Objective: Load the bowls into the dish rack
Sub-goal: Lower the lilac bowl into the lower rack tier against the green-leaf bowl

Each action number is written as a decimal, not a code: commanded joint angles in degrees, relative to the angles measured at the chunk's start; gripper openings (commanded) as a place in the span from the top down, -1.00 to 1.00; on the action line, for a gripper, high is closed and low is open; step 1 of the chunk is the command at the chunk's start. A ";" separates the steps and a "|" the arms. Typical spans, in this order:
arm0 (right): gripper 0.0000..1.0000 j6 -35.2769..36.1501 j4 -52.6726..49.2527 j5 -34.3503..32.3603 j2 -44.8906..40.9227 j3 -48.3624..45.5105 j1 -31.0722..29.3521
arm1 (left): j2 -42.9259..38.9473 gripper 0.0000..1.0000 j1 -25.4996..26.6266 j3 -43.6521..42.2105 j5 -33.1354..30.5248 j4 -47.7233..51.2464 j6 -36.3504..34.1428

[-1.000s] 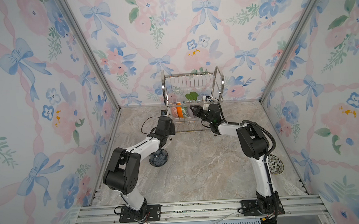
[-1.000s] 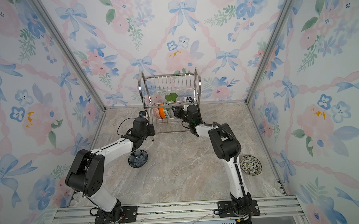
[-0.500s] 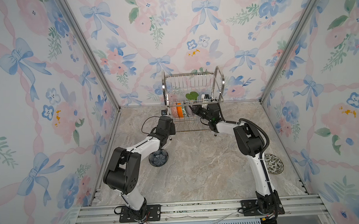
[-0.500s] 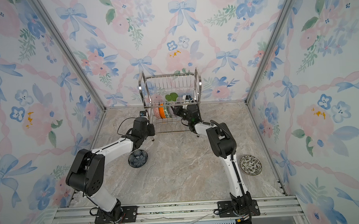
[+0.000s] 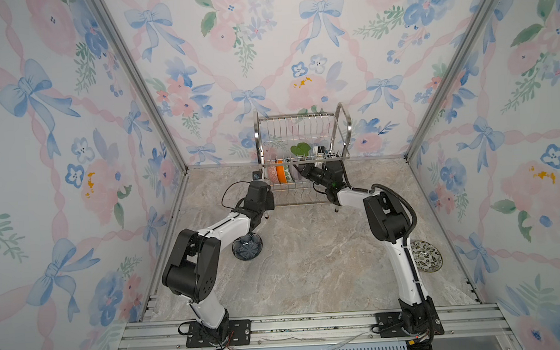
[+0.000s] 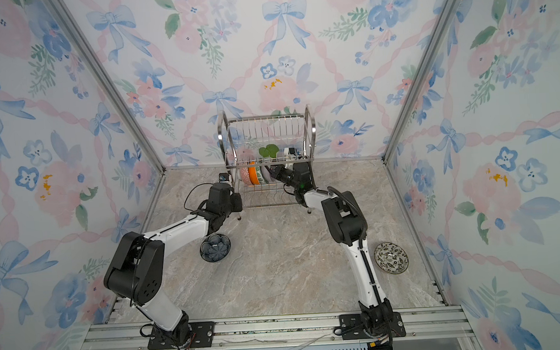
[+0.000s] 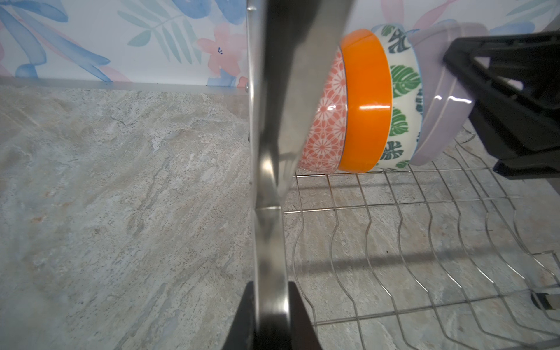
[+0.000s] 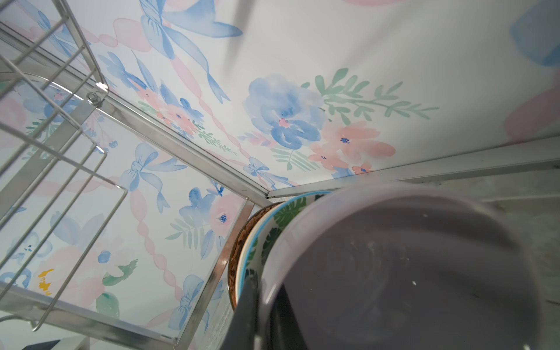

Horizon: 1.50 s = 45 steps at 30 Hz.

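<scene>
Top views both lay out the marbled tabletop, and at its far edge, close to the flowered back wall, stands the dish rack: shiny steel wire, two tiers, curved side frames, up on its legs. Down on the lower tier, toward the rack's left end, four bowls stand on edge in a close row. The left wrist view gives them plainly: pink-patterned bowl, orange bowl, green leaf-print bowl, and last in line the lilac bowl, tilted, just beside the green one. Right arm reaches into that lower tier from the front, under the upper tier. The right gripper is pinched almost closed on the lilac bowl's rim, one finger outside, one inside. Over on the other side, the left gripper is clamped tight on the rack's flat steel side frame, low down. That frame cuts straight through the left wrist view and hides part of the pink-patterned bowl. Two bowls sit upright out on the tabletop, well apart. The dark blue bowl is on the left with the left arm overhanging its edge. The black-and-white floral bowl is on the right, partly behind the right arm in a top view.
</scene>
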<state>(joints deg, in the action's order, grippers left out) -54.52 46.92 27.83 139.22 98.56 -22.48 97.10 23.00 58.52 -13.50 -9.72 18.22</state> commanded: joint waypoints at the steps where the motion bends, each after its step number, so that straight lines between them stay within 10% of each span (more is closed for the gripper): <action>1: 0.96 3.10 -4.21 0.68 -0.40 0.06 2.77 | 1.49 1.00 0.47 0.15 1.18 3.48 -2.76; 18: 0.87 6.63 -22.96 1.31 2.91 10.43 3.68 | 1.08 1.00 0.53 -0.08 1.07 3.48 -2.66; 45: 0.82 2.70 -17.10 14.96 7.82 13.50 2.68 | 0.97 1.00 0.25 0.10 0.97 4.00 -3.01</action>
<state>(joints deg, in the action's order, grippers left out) -49.89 35.46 38.76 144.09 110.65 -21.47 97.43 23.27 58.63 -13.02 -10.59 20.21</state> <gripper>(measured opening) 0.101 0.134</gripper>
